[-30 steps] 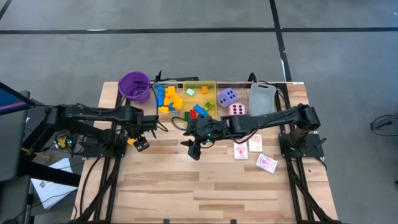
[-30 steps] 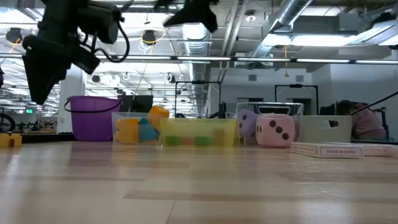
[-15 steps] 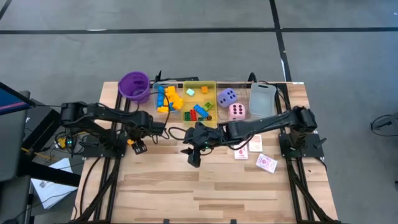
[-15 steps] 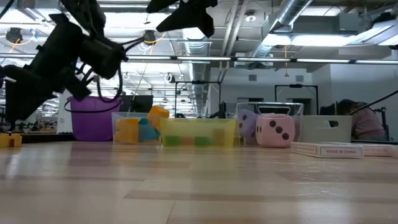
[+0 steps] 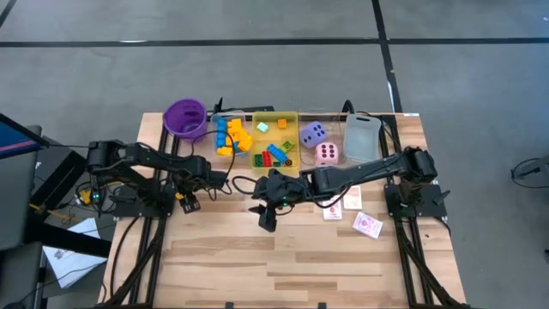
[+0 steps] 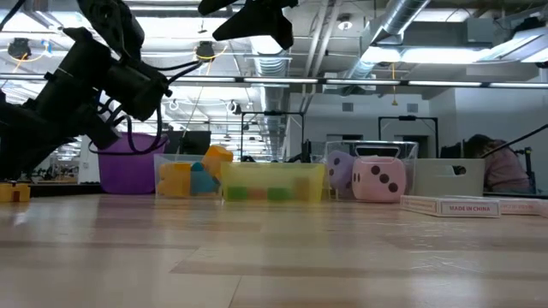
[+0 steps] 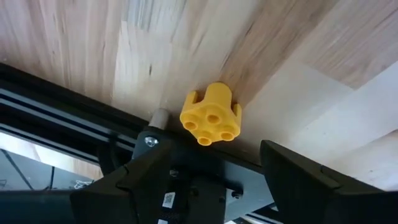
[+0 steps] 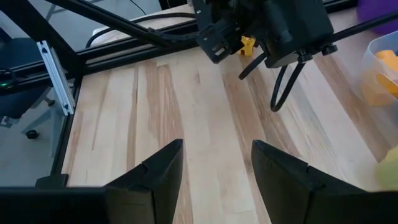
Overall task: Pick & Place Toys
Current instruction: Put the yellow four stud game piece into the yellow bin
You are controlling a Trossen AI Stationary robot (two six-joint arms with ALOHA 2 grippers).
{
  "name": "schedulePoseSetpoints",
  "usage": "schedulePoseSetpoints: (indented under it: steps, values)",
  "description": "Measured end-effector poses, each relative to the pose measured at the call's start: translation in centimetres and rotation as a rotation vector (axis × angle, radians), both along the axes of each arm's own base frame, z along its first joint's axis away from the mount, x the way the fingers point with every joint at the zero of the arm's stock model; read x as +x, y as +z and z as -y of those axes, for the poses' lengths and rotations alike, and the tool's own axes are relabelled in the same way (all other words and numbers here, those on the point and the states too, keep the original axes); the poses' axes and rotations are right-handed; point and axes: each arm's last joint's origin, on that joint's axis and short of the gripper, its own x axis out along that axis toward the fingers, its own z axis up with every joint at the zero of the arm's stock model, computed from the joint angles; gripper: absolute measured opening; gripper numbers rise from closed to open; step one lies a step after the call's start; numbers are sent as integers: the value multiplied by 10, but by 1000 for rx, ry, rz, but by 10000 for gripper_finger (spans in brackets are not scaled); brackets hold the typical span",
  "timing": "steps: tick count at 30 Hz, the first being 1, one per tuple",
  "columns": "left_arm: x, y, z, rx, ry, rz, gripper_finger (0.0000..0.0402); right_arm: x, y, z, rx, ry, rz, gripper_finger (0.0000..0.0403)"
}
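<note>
A small yellow block sits at the counter's left edge, against the black frame rail, studs tipped sideways toward the left wrist camera. The left gripper hovers over it, jaws spread and empty; a second ago it was farther in. The right gripper, mid-counter, is likewise parted and empty, having drawn back from the trays.

The wooden table carries a purple cup, four trays, two dice, scattered cards and a yellow block.
</note>
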Motion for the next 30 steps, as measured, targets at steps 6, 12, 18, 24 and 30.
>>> schedulePoseSetpoints:
  steps: [6,12,18,24,30]
  values:
    - [2,-1,0,3,2,23,239,0,0,0,0,0,0,184]
    - [6,-5,-1,9,5,42,239,0,0,0,-1,0,0,184]
    - [6,-18,-1,-2,6,-49,239,0,0,0,0,0,0,184]
    - [8,-31,-1,-18,9,-135,239,-1,0,-4,29,-12,-3,184]
    - [9,-37,-1,-22,10,-166,239,-2,0,-11,30,5,-4,184]
